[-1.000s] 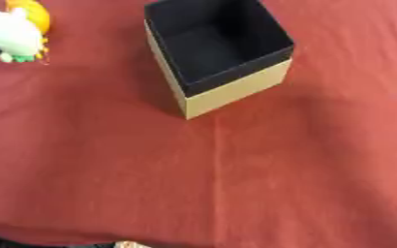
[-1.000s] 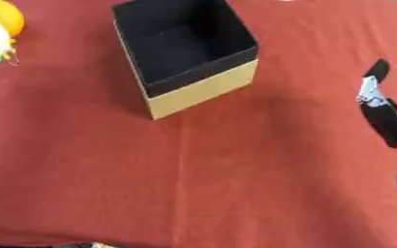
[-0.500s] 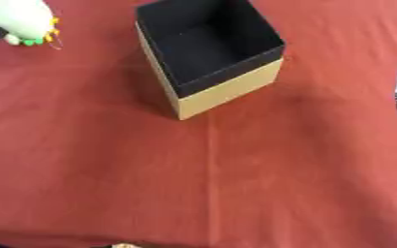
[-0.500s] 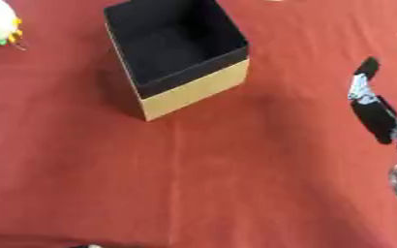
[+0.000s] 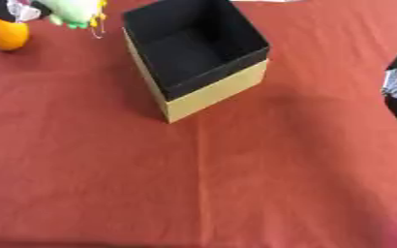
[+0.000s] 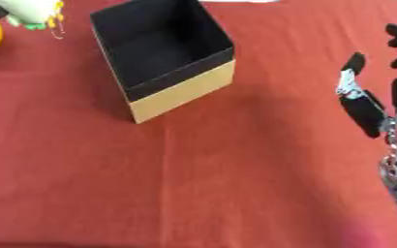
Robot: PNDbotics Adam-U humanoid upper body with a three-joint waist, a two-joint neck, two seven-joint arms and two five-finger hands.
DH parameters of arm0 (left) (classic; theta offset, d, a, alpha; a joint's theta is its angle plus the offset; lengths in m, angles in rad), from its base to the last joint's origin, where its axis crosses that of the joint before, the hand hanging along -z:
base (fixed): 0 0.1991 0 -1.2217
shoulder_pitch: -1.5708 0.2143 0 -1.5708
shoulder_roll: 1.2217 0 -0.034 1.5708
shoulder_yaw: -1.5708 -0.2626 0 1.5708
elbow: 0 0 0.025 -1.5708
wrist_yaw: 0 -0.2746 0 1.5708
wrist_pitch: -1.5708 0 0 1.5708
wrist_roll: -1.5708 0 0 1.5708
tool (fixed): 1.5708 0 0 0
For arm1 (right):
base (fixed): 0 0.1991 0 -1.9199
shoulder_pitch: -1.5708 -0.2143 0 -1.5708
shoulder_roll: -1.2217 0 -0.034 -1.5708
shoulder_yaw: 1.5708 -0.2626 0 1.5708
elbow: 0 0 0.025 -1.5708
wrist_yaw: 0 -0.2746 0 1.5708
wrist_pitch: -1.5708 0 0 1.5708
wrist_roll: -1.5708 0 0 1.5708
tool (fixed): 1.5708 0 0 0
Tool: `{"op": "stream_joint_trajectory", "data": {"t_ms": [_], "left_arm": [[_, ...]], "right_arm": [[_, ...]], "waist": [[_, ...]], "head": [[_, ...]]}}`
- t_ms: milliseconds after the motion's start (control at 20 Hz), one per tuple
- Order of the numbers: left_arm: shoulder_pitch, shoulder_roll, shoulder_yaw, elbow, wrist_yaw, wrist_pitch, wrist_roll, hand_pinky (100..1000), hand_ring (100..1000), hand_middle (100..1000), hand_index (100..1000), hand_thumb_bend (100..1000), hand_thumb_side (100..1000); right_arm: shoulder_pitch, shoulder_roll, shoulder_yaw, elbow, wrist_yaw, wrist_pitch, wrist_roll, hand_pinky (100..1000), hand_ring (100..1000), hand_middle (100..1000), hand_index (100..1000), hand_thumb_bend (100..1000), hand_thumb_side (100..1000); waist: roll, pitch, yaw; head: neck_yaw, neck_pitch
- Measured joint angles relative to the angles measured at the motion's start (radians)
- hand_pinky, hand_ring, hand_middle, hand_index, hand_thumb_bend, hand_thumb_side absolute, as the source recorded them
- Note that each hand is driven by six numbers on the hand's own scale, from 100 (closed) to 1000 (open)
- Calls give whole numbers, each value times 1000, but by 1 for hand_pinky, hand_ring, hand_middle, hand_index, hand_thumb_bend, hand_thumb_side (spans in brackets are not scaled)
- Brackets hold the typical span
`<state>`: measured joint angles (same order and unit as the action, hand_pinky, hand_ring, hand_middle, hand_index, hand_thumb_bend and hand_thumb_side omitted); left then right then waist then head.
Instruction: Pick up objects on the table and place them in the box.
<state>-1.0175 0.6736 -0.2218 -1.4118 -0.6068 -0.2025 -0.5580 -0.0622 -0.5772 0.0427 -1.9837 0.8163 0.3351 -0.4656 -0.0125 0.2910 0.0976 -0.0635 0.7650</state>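
Observation:
The open box, tan outside and black inside, stands at the upper middle of the red table. A pale green and white toy with yellow bits hangs just off the box's far left corner. My left hand shows as a dark and silver shape at the top left corner, shut on the toy; most of the hand is cut off by the edge. An orange lies on the cloth below it. My right hand stands at the right edge, fingers bent, holding nothing.
The red cloth covers the whole table, with a faint crease running down from the box's near corner. The box's inside looks bare black.
The toy has risen off the table and moved right towards the box, uncovering the orange it stood against. The view has also shifted; the right hand stays where it was.

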Motion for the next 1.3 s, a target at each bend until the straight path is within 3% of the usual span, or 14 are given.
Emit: {"op": "stream_joint_trajectory", "data": {"t_ms": [400, 800, 1100, 1150, 1200, 1300], "left_arm": [[-83, -166, -18, 73, -21, 6, -33, 100, 197, 307, 529, 100, 102], [-126, -291, -14, 193, -135, 2, 0, 100, 213, 324, 544, 100, 100], [-129, -344, -9, 276, -264, -24, 49, 100, 234, 343, 553, 178, 100], [-129, -350, -9, 286, -282, -30, 55, 145, 268, 362, 573, 234, 100], [-129, -355, -9, 296, -298, -37, 60, 165, 283, 371, 581, 191, 102], [-129, -366, -9, 311, -325, -51, 66, 303, 391, 445, 624, 224, 108]], "right_arm": [[-11, 0, 0, 0, 0, -10, 10, 572, 547, 648, 855, 100, 550], [-26, 0, 0, 0, -4, -17, 15, 569, 545, 646, 855, 100, 550], [-32, 0, 1, 0, -10, -19, 11, 567, 543, 645, 856, 100, 551], [-32, 0, 1, 0, -10, -19, 10, 566, 543, 645, 856, 100, 552], [-34, 0, 1, 0, -10, -18, 8, 565, 543, 645, 856, 100, 552], [-34, 0, 1, 0, -11, -18, 7, 563, 541, 644, 856, 100, 552]], "waist": [[5, -1, -18], [5, 8, -38], [5, 21, -45], [5, 22, -48], [6, 23, -49], [8, 27, -49]], "head": [[0, 0], [10, 0], [17, 0], [18, 0], [18, 0], [19, 0]]}}
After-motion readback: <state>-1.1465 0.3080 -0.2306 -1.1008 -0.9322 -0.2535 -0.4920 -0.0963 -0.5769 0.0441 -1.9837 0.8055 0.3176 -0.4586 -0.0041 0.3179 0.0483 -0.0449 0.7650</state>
